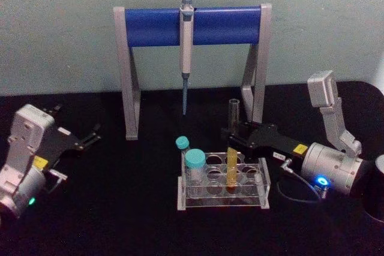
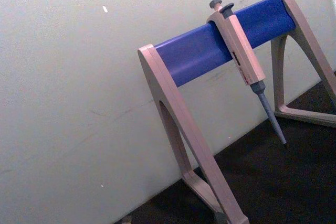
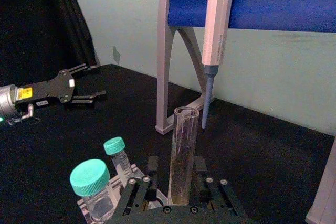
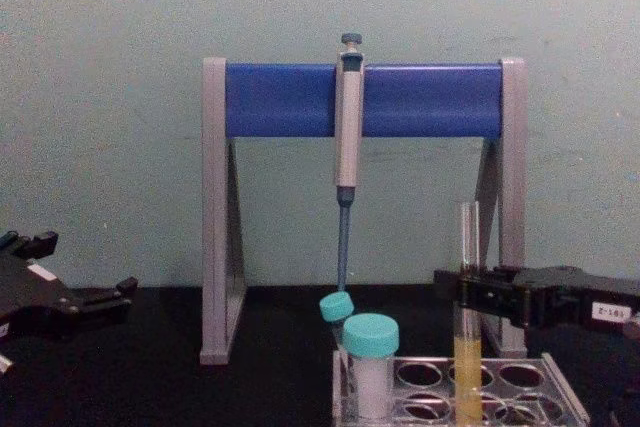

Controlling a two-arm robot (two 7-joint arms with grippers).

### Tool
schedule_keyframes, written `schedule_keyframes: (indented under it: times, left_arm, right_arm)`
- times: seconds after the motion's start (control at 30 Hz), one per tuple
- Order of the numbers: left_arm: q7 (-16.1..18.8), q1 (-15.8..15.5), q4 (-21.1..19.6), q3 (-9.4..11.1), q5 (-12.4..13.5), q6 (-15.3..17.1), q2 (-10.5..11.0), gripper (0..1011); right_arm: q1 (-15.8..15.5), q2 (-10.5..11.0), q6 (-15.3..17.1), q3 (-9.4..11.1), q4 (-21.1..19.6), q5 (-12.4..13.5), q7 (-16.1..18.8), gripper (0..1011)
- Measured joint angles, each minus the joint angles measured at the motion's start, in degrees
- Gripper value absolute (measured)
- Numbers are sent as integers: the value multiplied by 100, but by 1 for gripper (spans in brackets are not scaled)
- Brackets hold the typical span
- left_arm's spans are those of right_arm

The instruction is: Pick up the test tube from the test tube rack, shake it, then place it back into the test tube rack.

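Observation:
The test tube [image 1: 232,148] stands upright in a back hole of the clear test tube rack [image 1: 198,203], with yellow-orange liquid in its lower part. My right gripper [image 1: 231,133] reaches in from the right at the tube's mid-height, one finger on each side of it. In the right wrist view the test tube [image 3: 184,150] rises between the fingers [image 3: 153,163]; one finger touches the glass and a small gap shows beside the other, and the gripper [image 3: 176,163] is closing. The chest view shows the same hold around the tube [image 4: 467,247]. My left gripper [image 1: 90,136] rests open at the far left.
Two teal-capped vials [image 1: 195,163] stand in the rack's left holes. Behind the rack stands the grey-and-blue pipette stand [image 1: 150,28] with a pipette [image 1: 186,58] hanging from its bar, the tip pointing down behind the vials. Black tabletop lies between the rack and the left gripper.

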Motion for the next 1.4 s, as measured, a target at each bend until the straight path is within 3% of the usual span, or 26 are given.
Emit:
schedule_keyframes:
  times: [0.07,0.27,0.93,1.4]
  left_arm:
    - [0,0,0,0,0,0,0,1010]
    - [0,0,0,0,0,0,0,1010]
    - [0,0,0,0,0,0,0,1010]
    - [0,0,0,0,0,0,0,1009]
  right_arm:
    - [-1,0,1,0,-1,0,0,383]
    - [-1,0,3,0,-1,0,1,225]
    - [-1,4,-16,-3,0,-7,1,221]
    - [-334,147,-672,90,-404,-182,-55,221]
